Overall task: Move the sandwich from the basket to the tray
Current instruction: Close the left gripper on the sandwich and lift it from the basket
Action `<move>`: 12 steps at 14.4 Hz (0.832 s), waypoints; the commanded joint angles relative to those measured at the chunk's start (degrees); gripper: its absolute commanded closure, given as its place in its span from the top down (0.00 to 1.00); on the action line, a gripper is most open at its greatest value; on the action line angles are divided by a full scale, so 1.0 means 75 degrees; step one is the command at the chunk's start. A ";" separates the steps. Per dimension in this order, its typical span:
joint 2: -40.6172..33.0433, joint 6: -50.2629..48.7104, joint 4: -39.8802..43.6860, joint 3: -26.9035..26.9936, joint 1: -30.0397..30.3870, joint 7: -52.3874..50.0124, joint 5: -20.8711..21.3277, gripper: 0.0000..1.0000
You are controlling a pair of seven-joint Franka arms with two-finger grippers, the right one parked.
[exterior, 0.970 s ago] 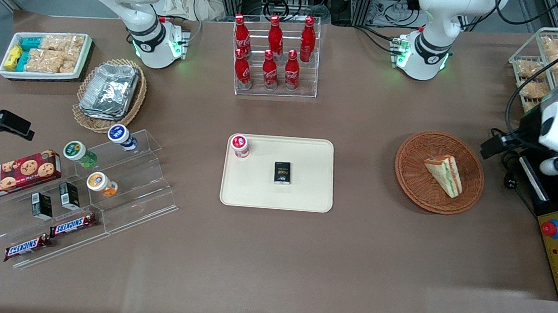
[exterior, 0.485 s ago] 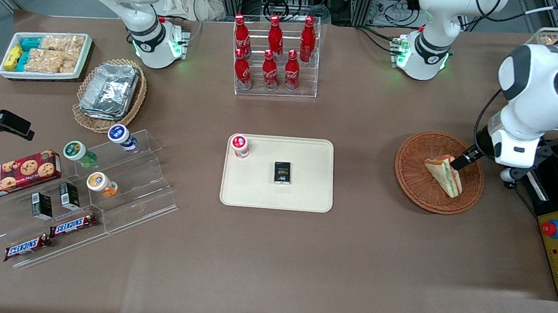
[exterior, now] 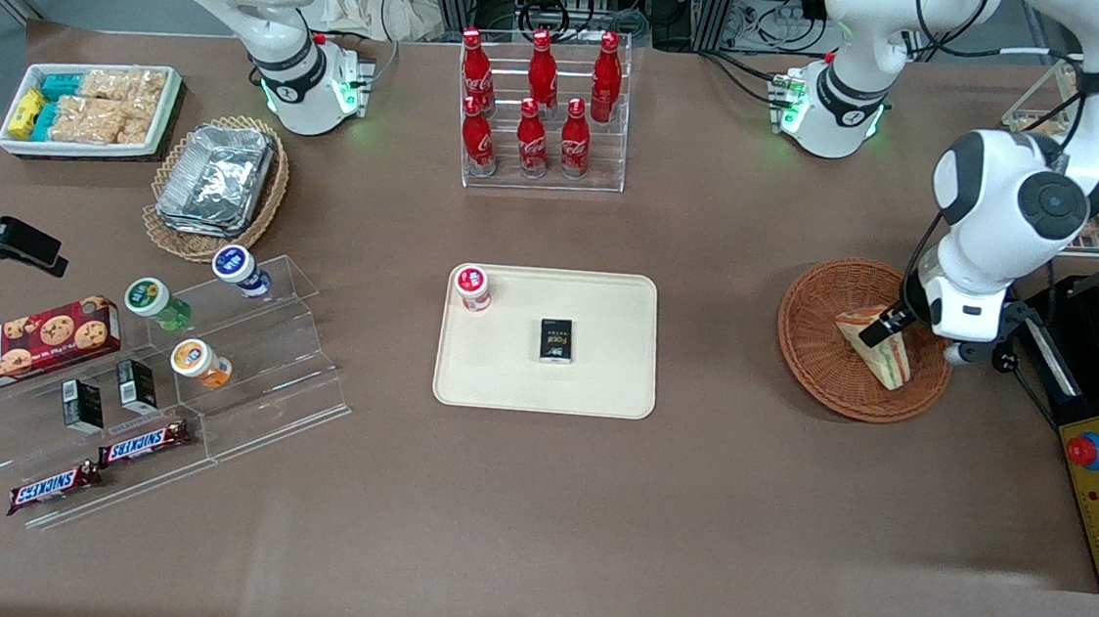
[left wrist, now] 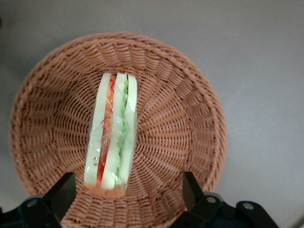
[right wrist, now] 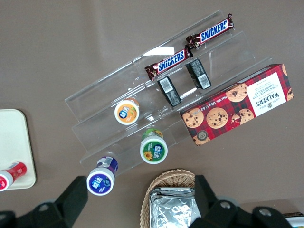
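The sandwich (exterior: 872, 348), a white-bread wedge with green and orange filling in clear wrap, lies in the round reddish-brown wicker basket (exterior: 815, 364). My left gripper (exterior: 893, 325) is coming down, still well above the basket, over the sandwich's wide end. In the left wrist view the sandwich (left wrist: 112, 137) stands on edge in the basket (left wrist: 183, 126). The gripper (left wrist: 128, 192) is open, its two black fingers (left wrist: 63, 191) spread wide apart. The sandwich's end is still well below them, closer to one finger and touching neither. The cream tray (exterior: 607, 382) lies at mid-table, toward the parked arm from the basket.
On the tray stand a small red-capped bottle (exterior: 473, 287) and a black box (exterior: 557, 340). A rack of red cola bottles (exterior: 538, 111) stands farther from the camera. A yellow control box with a red button (exterior: 1098, 469) lies beside the basket, toward the working arm's end.
The left arm has swung in from the table's working-arm end and come down over the basket. Its gripper is still coming down above the sandwich. The sandwich has not moved.
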 commanded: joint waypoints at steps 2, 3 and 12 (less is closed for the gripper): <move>0.0402 0.0803 -0.0226 -0.0003 0.0181 -0.0132 0.0055 1.00; 0.0554 0.0944 -0.0215 -0.0003 0.0181 -0.0144 0.0055 1.00; 0.1071 0.1473 -0.0297 -0.0003 0.0169 -0.0097 0.0079 0.00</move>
